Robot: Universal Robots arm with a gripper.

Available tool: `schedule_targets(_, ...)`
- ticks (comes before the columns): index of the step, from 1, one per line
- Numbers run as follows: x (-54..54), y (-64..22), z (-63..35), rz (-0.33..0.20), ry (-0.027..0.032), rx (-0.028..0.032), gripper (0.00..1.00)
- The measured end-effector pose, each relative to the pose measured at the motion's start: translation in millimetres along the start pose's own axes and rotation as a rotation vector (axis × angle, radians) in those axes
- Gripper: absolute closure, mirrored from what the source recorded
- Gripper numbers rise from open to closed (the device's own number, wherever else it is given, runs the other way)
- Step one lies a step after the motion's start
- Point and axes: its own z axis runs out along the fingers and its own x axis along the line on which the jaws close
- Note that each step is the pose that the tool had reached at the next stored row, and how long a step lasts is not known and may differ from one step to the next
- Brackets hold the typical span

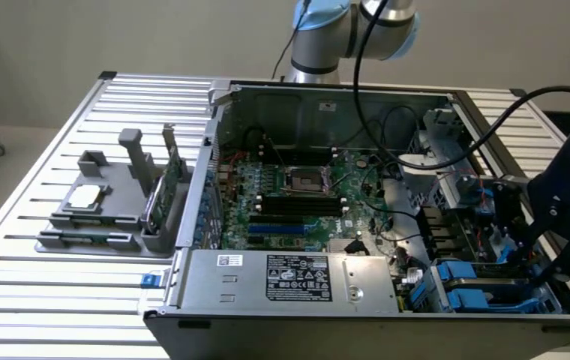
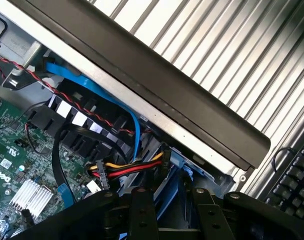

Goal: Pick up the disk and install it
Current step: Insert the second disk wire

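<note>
While low inside the computer case (image 1: 265,334), hangs over the disk (image 2: 168,192). End effector (image 2: 173,207) part open, nothing seen held.

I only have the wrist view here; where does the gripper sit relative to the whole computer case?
Observer: The gripper hangs over the open case's corner at the exterior view's lower right, above blue carrier frames.
Operator: Thank you. Is anything standing on the table beside the case?
Observer: Yes, at the exterior view's left a grey fixture holds a square silver chip.
</note>
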Motion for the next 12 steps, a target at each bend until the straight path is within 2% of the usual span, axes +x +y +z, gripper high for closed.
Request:
schedule_targets(4, -1.3, -0.9, 1.1, 0.014, 0.0049, -0.0026, 0.67)
schedule_targets(8, -1.8, -1.2, 1.1, 0.033, 0.0068, -0.0028, 0.67)
schedule_targets(12, -1.9, -1.3, 1.1, 0.065, 0.0169, -0.0079, 0.67)
